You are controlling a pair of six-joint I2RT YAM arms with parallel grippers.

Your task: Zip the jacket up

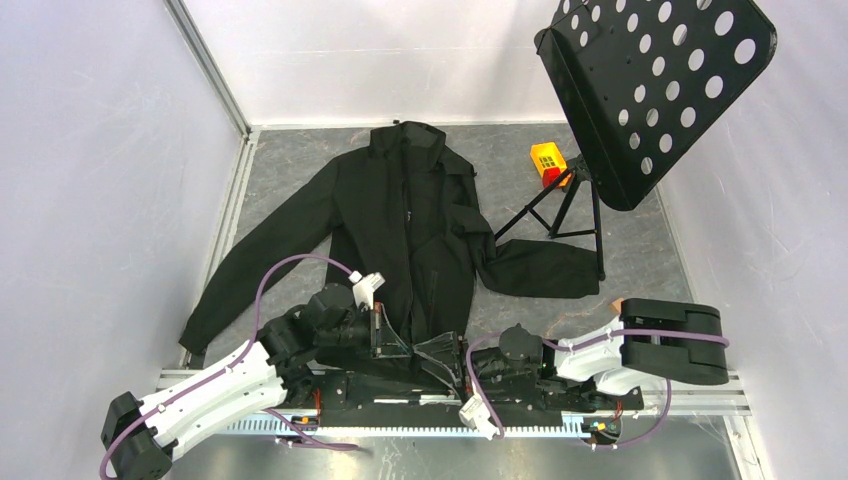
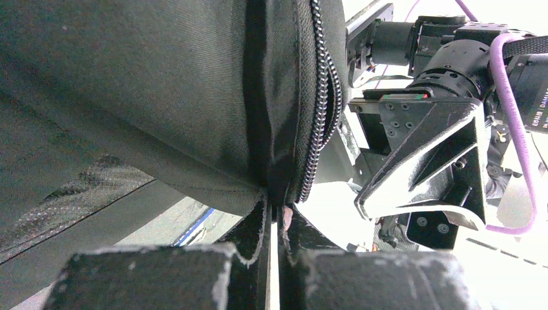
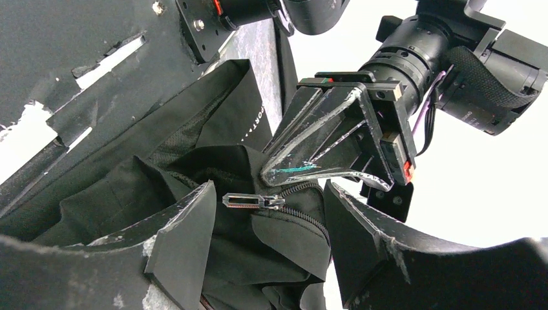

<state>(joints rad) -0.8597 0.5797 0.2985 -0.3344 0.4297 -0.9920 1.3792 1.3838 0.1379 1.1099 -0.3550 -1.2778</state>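
The black jacket (image 1: 410,220) lies flat on the grey table, collar at the far side, its front open along the zipper. My left gripper (image 1: 385,335) is at the jacket's bottom hem. In the left wrist view this gripper (image 2: 276,210) is shut on the hem edge, right beside the zipper teeth (image 2: 316,129). My right gripper (image 1: 440,355) sits just to the right of it. In the right wrist view that gripper (image 3: 268,187) is open around the bunched hem. The metal zipper pull (image 3: 249,201) lies between its fingers, untouched.
A black perforated music stand (image 1: 650,90) on a tripod stands at the back right. A small orange and yellow block (image 1: 547,160) sits by its foot. White walls close in both sides, and a metal rail (image 1: 700,400) runs along the near edge.
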